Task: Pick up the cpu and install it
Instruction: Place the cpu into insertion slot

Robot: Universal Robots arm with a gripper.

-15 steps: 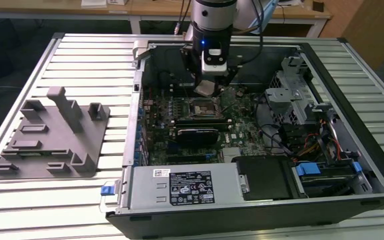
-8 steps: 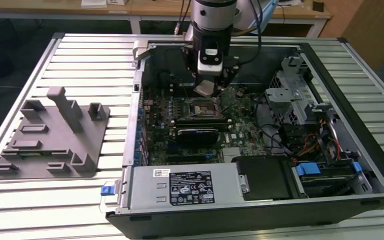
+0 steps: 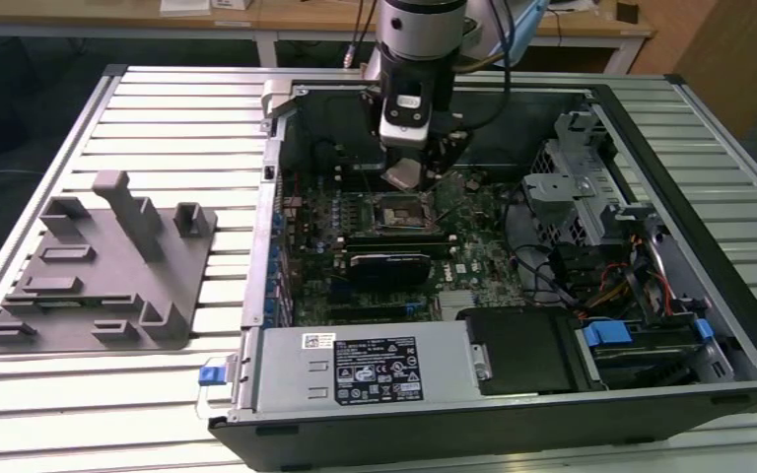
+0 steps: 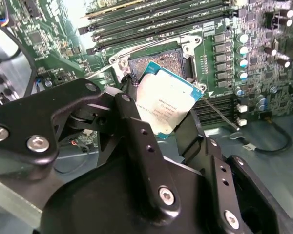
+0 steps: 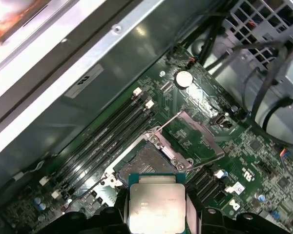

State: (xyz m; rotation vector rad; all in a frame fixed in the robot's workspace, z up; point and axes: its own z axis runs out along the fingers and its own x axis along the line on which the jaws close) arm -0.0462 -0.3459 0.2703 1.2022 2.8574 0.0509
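Grey blocks: a set of grey plastic blocks (image 3: 103, 261) lies on the slatted table (image 3: 36, 414), at nine o'clock from the computer case and well apart from the arm.

Computer case: the open computer case (image 3: 694, 138) lies on its side in the middle of the exterior view, with its green board facing up.

Power box: a silver power box (image 3: 366, 370) sits at six o'clock inside the case, near its front wall.

Gripper: the gripper (image 3: 412, 175) hangs point-down over the middle of the board. It is drawn in narrow and clamped on the chip, with a black finger (image 4: 136, 126) on each of two opposite edges.

Cpu: the cpu (image 4: 166, 105) (image 5: 156, 207) is held between those fingers, and its silver top shows in both wrist views. It is off the board and touches nothing but the fingers.

Socket: the socket (image 3: 401, 212) (image 5: 146, 163) lies at six o'clock from the gripper tip in the exterior view, just beneath it. Its metal frame (image 5: 193, 136) is flipped open and the contact field is bare.

Key relation: the cpu hangs near the socket but apart from it, so it looks picked up and not yet seated. In both wrist views its edges sit turned against the socket's edges, not square with them.

Memory sticks: the memory sticks (image 4: 161, 19) run just beside the socket.

Right side: a metal drive cage (image 3: 589, 187) and a bundle of cables (image 3: 589, 281) sit at three o'clock from the socket, well apart from the gripper.
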